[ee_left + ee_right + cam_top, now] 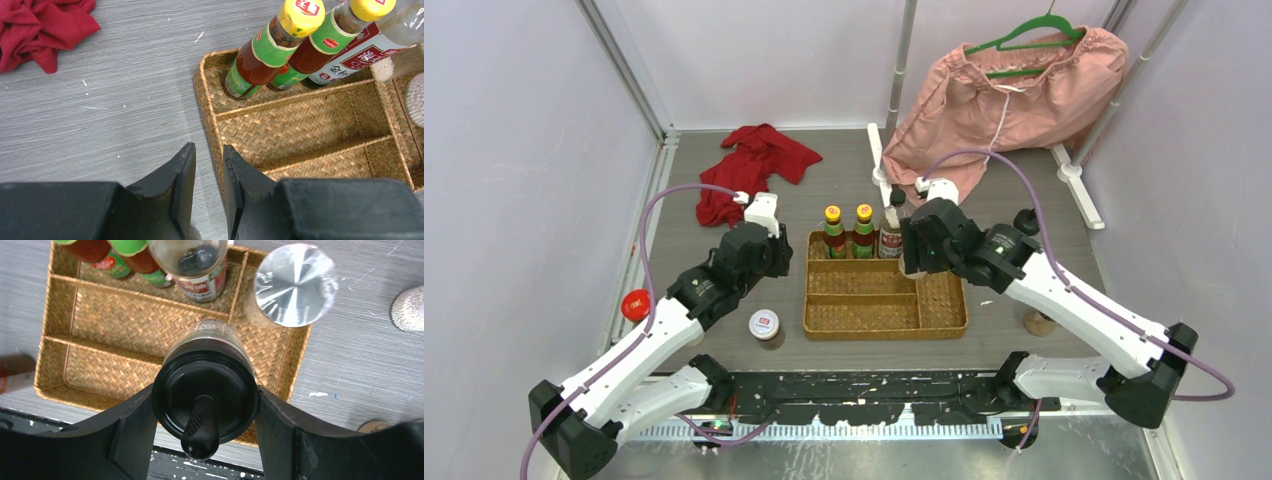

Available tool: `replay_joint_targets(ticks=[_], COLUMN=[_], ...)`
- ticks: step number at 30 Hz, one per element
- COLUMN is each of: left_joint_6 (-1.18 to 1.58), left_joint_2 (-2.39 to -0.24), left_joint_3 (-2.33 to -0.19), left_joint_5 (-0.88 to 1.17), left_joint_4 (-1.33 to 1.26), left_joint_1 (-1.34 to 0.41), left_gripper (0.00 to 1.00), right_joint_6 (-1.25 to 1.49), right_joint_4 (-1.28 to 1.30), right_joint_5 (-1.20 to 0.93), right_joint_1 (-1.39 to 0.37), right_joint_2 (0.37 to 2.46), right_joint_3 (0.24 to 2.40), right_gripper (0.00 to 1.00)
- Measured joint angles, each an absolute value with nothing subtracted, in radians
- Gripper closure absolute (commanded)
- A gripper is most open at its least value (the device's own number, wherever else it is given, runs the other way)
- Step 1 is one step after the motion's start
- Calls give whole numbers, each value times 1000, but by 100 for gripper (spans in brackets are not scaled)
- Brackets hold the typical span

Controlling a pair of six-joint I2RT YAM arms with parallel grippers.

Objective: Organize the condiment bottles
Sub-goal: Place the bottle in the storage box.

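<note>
Two green-labelled, yellow-capped sauces and a taller black-capped clear bottle stand in the back compartment of the wicker tray. A silver-lidded shaker stands in the tray's right compartment. My right gripper is shut on a black-lidded shaker, held upright above the right part of the tray. My left gripper hovers at the tray's left rim, its jaws a narrow gap apart and empty. A white-lidded jar and a red-lidded jar stand on the table left of the tray.
A red cloth lies at the back left. A pink garment hangs on a green hanger at the back right, over a white rack foot. A small brown jar stands right of the tray.
</note>
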State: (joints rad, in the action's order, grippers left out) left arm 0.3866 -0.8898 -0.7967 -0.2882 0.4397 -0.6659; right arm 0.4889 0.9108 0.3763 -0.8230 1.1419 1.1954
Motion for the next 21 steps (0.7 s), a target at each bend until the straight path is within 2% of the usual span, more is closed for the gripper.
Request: replay_joint_targets(ticks=[10,21], left_joint_6=[386,387], left_joint_2=[-890,-890], left_joint_3=[-797,-797], left_joint_5=[-288,-288], left_joint_4=[440,440], left_joint_1=[-666,-666], left_gripper=[72,72], right_joint_6=[489,489], right_joint_4=[908,778], right_joint_5=[391,410], right_joint_1=[-926,-934], right_joint_2=[1336,1354], right_joint_3=[1209,1142], right_gripper=[51,51])
